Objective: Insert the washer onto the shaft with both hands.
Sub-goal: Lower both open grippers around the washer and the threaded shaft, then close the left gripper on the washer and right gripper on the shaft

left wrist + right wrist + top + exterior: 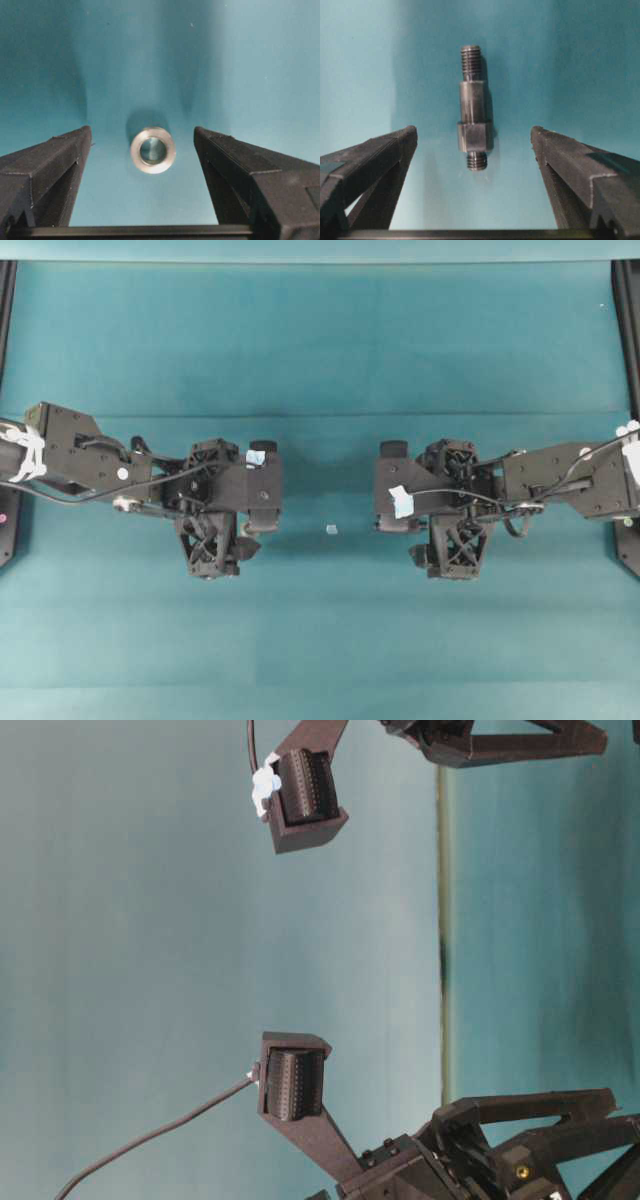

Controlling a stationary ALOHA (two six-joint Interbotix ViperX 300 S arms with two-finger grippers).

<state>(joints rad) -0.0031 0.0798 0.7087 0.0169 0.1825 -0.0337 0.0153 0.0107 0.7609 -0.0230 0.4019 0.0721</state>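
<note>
The left tool (142, 150) stands wide, holding nothing; the washer (153, 150) lies flat on the teal counter (250, 75) between its fingers, touching neither; the right tool (474, 150) is likewise wide, the shaft (473, 107) lying between its fingers, untouched.

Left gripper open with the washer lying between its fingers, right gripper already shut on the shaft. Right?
Not quite. The right gripper is open too: the right wrist view shows the shaft lying untouched between its spread fingers. The left gripper and washer are as you say.
</note>
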